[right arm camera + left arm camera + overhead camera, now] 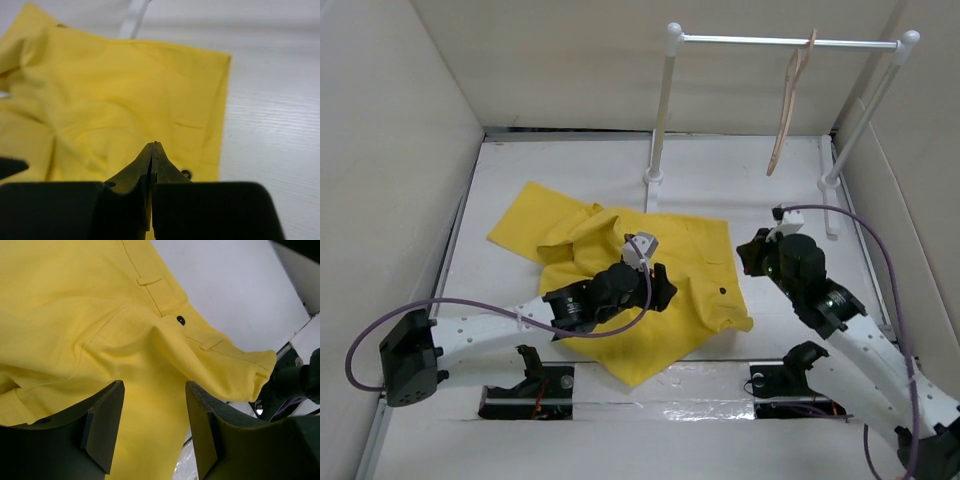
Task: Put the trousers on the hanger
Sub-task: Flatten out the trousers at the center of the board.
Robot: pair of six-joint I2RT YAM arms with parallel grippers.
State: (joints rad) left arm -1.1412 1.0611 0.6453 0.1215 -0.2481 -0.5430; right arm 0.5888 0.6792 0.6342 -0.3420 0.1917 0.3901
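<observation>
**Limp yellow cloth, waistband is the handle**

Top view: the trousers (690, 260) lie crumpled mid-way across the surface (740, 180), with the hanger (788, 110) hung from the rail (750, 41) at 1 o'clock. Left wrist: the left pincer (155, 390) gapes wide over the cloth, holding nothing. Right wrist: the right pincer (153, 150) is pressed shut and empty, near the button (186, 174). It's light, floppy stuff, so I'd pinch the firmer waistband.

Desk (740, 180): white, flat.
Lying on it: trousers (695, 265), yellow, crumpled, spread across the middle, the waistband with its dark button (722, 291) towards the right.
Standing on it: rail (665, 120), white, two posts, feet at the far right.
Near edge: two black arm mounts (525, 395).
</observation>
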